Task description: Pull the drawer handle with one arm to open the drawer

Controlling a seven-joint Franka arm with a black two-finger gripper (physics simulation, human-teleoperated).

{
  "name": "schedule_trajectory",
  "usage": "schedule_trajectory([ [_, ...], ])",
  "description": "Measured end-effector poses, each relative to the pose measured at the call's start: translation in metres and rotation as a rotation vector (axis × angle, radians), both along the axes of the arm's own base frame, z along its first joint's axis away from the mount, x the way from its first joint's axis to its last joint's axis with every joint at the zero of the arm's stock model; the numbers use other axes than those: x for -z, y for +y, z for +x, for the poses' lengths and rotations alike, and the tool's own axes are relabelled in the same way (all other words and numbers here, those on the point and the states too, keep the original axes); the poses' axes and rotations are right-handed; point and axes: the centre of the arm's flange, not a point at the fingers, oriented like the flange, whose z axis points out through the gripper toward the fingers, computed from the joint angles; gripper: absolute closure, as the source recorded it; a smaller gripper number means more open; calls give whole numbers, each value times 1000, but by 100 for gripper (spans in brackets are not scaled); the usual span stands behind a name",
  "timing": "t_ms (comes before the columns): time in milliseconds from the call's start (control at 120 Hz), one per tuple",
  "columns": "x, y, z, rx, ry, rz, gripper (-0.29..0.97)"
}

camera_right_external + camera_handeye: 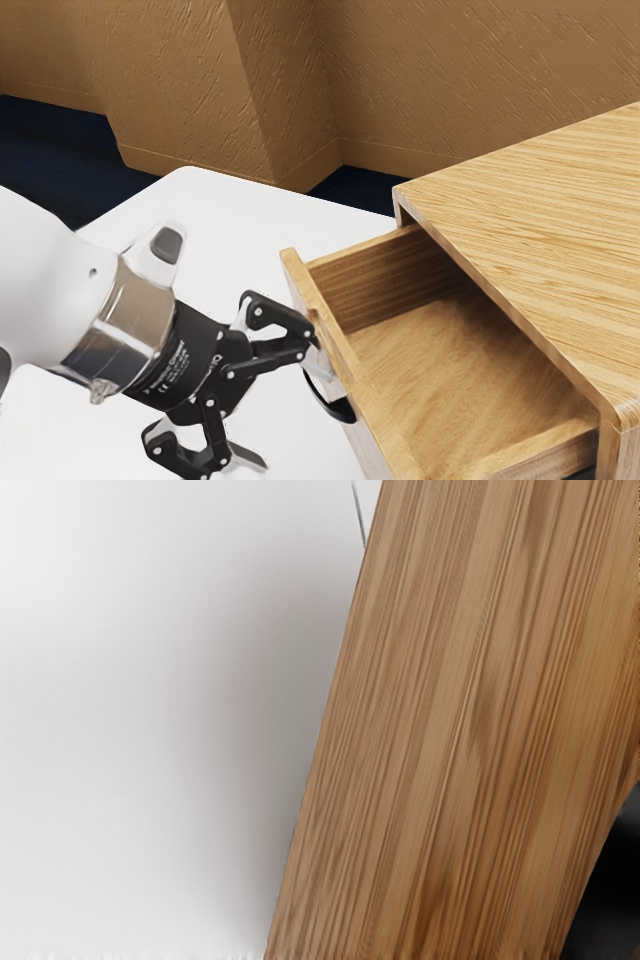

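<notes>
Though seemingly near done hauling the drawer (440, 370) from the cabinet (540, 230), tool (285, 415) still hooked on the handle (340, 411), calls next for further pulling.

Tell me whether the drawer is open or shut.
Open. The drawer stands pulled well out of the cabinet, its bare wooden inside in plain sight.

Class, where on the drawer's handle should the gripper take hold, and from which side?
Grip the dark handle mid-bow, coming from the outer side of the drawer front, the exterior view's left. The bow stands off the wood, leaving a finger gap.
</notes>
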Motion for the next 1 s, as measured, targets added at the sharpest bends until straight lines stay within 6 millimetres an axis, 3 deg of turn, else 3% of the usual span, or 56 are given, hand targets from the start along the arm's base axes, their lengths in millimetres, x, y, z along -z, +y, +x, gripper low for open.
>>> schedule_trajectory([
  [558,6,20,-42,0,-15,-12,0],
  [1000,5,32,-53,-3,-13,-16,0],
])
